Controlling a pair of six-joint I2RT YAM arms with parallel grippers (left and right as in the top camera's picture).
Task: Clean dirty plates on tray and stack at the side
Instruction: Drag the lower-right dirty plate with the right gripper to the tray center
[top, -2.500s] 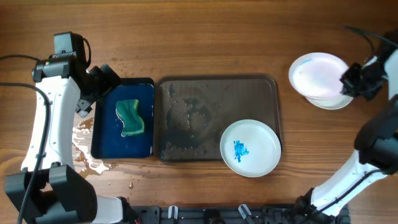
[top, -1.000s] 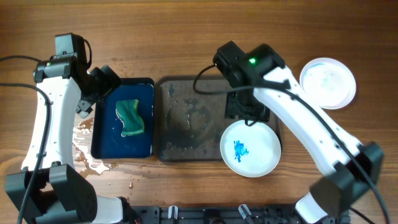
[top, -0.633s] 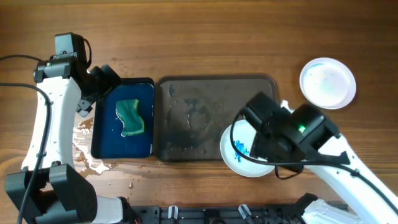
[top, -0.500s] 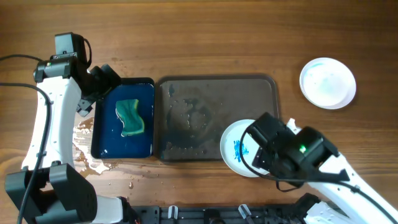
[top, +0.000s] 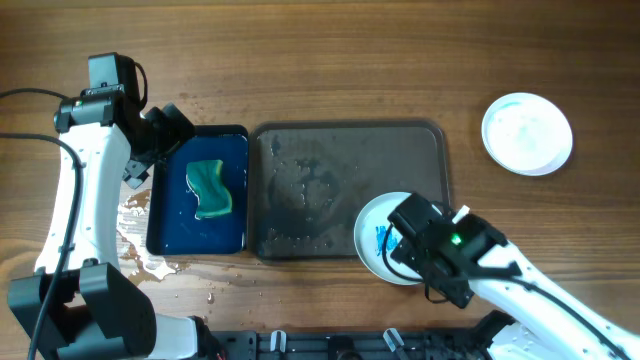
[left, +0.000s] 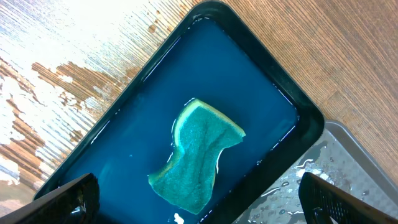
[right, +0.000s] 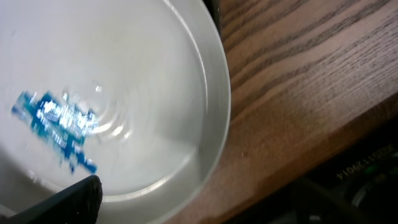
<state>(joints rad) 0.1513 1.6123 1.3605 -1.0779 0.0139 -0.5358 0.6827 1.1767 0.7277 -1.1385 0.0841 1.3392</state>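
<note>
A white dirty plate (top: 371, 227) with a blue smear (top: 381, 238) lies on the front right corner of the dark grey tray (top: 300, 150). My right gripper (top: 394, 243) hangs open over this plate and hides much of it. The right wrist view shows the plate (right: 124, 74) close below, beside one finger (right: 68, 202) and with nothing held. A second white plate (top: 527, 133) with a pale blue wash lies on the bare wood at the far right. My left gripper (left: 199, 202) stands open and empty above the sponge.
A smaller dark blue tray (top: 228, 150) with water holds a green sponge (top: 209, 189) left of the grey tray. Water is spilled on the wood (top: 135, 250) by its left edge. The table's front edge (right: 292, 155) runs just beyond the smeared plate.
My right arm swung from the far-right plate across the tray and came over the smeared plate, its jaws widening. The left arm has not moved.
</note>
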